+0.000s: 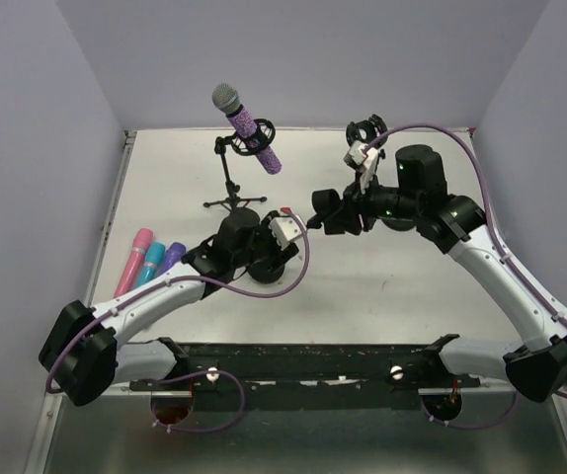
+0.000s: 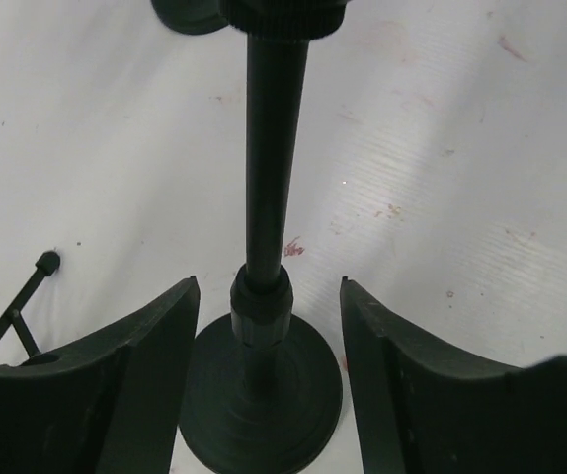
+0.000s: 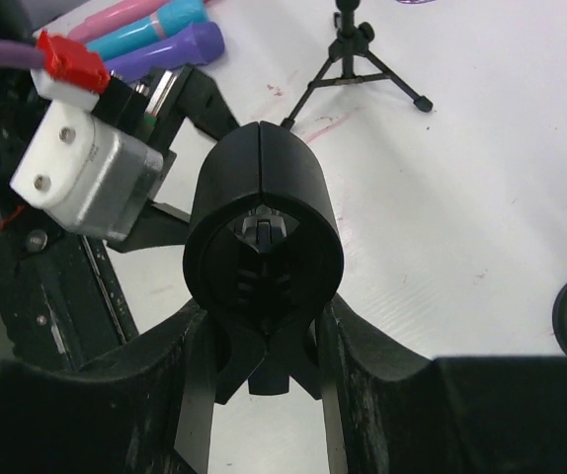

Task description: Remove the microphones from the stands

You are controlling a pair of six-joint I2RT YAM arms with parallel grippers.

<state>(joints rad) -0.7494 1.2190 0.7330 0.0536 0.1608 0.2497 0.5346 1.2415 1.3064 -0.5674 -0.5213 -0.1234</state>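
Note:
A purple glitter microphone (image 1: 251,129) with a grey head sits tilted in the clip of a black tripod stand (image 1: 232,188) at the back left. Neither gripper touches it. A second black stand with a round base (image 2: 264,395) and a thin pole (image 2: 274,148) stands mid-table. My left gripper (image 2: 269,296) is open, its fingers on either side of that pole well above the base; it shows in the top view (image 1: 262,259). My right gripper (image 3: 262,326) is shut on that stand's empty black clip (image 3: 264,227), seen in the top view (image 1: 325,209).
Pink, teal and purple microphones (image 1: 148,259) lie side by side at the left, also in the right wrist view (image 3: 160,30). A third black stand with a ring mount (image 1: 366,132) stands at the back right. A tripod leg (image 2: 17,311) lies left of my left gripper.

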